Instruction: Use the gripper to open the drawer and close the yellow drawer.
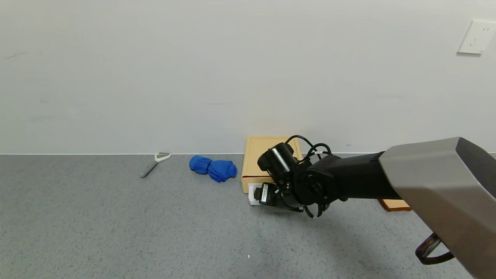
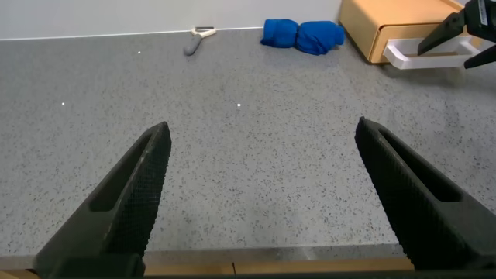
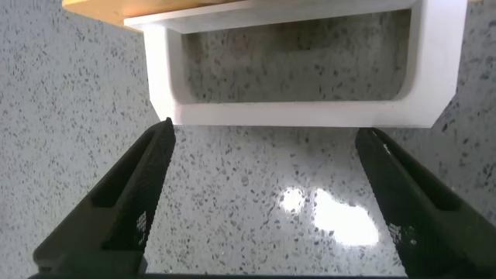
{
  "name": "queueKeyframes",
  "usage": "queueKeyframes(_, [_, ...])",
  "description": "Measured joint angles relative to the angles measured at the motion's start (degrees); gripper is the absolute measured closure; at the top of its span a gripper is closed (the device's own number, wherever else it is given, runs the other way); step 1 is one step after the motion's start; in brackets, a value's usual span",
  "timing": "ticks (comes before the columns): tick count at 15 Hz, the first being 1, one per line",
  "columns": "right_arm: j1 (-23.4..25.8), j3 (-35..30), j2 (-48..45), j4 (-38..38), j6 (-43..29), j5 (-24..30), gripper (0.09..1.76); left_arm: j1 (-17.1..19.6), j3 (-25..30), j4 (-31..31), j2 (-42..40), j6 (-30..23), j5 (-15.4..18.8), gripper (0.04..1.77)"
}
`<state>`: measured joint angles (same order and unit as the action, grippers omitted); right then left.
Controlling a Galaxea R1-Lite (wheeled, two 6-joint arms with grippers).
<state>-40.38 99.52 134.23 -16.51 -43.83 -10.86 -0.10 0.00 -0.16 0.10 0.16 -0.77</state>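
Observation:
The flat yellow box [image 1: 267, 155] stands against the back wall, with its drawer's white loop handle [image 1: 252, 195] sticking out toward me. My right gripper [image 1: 267, 193] reaches in from the right and sits just in front of that handle. In the right wrist view the gripper [image 3: 267, 132] is open and empty, with its fingertips at the handle's [image 3: 302, 115] near bar, one at each end. The drawer looks pushed in. My left gripper [image 2: 263, 136] is open and empty, parked well up over the table's front edge. That view also shows the box [image 2: 380, 23] and the handle [image 2: 418, 56] far off.
A crumpled blue cloth [image 1: 213, 167] lies just left of the box, and a grey peeler [image 1: 154, 163] lies farther left by the wall. A flat brown slab [image 1: 395, 205] lies under the right arm. A dark brown ring [image 1: 430, 250] shows at the front right.

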Motion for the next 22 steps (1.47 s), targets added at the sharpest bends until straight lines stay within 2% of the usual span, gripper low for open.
queueKeyframes(8, [0.96,1.85,1.24,-0.33,0.96,0.09,0.14,0.0,0.0,0.0,0.0,0.02,0.02,0.09])
queueKeyframes(12, [0.24,1.33,-1.4,-2.18,1.02,0.04,0.14,0.0,0.0,0.0,0.0,0.02,0.02,0.09])
queueKeyframes(15, [-0.72,0.98,-7.11,-9.07,2.46,0.1,0.14,0.0,0.0,0.0,0.0,0.02,0.02,0.09])
queueKeyframes(18, [-0.96,-0.49,-15.3,-12.98,7.34,0.21,0.14,0.0,0.0,0.0,0.0,0.02,0.02,0.09])
queueKeyframes(22, [1.71,-8.46,-29.42,-12.9,14.56,1.99,0.14,0.0,0.0,0.0,0.0,0.02,0.0,0.09])
